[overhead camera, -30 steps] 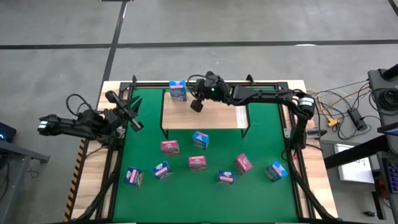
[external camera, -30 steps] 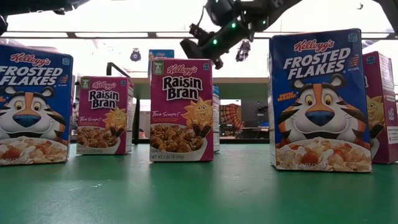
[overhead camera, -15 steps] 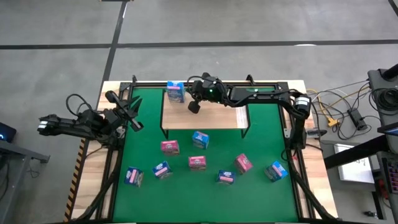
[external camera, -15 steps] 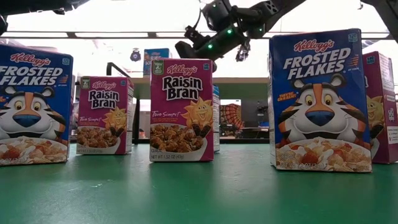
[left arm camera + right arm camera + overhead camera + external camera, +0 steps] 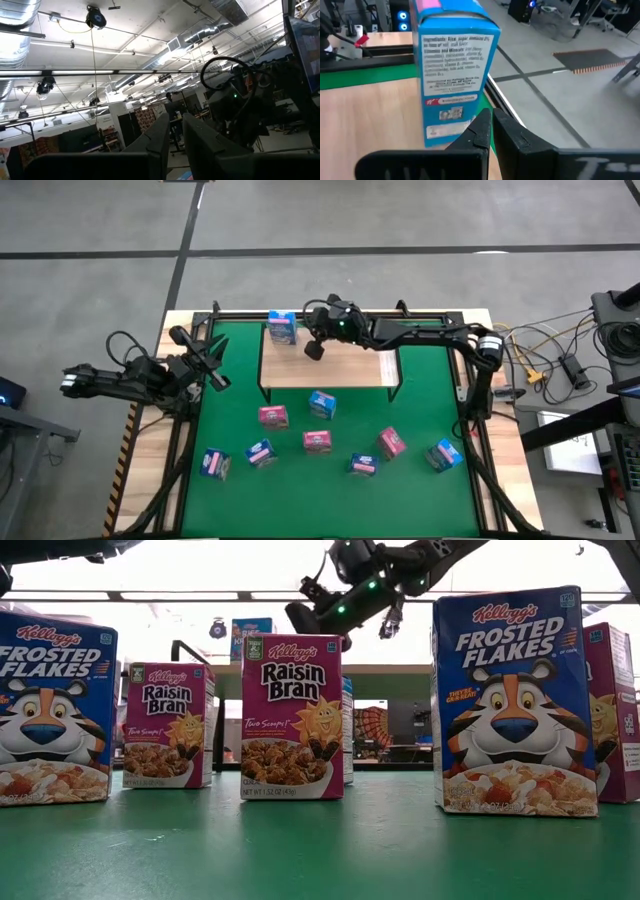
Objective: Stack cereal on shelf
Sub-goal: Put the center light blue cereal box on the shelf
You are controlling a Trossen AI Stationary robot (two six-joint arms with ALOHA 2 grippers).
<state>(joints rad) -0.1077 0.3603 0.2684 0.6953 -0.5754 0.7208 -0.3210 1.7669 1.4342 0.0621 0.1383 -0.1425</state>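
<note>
A light blue cereal box [image 5: 282,327] stands upright on its base at the far left corner of the light-wood shelf [image 5: 345,368]. It also shows in the right wrist view [image 5: 452,75] and in the low view [image 5: 250,628]. My right gripper [image 5: 314,350] is shut and hovers over the shelf just right of that box. Its fingertips [image 5: 481,125] stand before the box's printed side panel. My left gripper [image 5: 214,366] waits at the table's left edge, shut and empty. My right gripper's shut fingertips stand close to the lower part of the light blue box's printed side panel [image 5: 455,117], coming level from the table's right. I cannot tell whether they touch it. The box stands upright on the shelf.
Several boxes stand on the green mat [image 5: 230,430] in front of the shelf: pink ones [image 5: 273,416] [image 5: 318,441] [image 5: 391,443], dark blue ones [image 5: 214,464] [image 5: 260,452] [image 5: 362,465], and light blue ones [image 5: 322,404] [image 5: 443,453]. Most of the shelf board is bare.
My right gripper has gone toward the table's left edge and then a little back to the right. The light blue box has slid a short way along the shelf toward its left end and stays upright.
</note>
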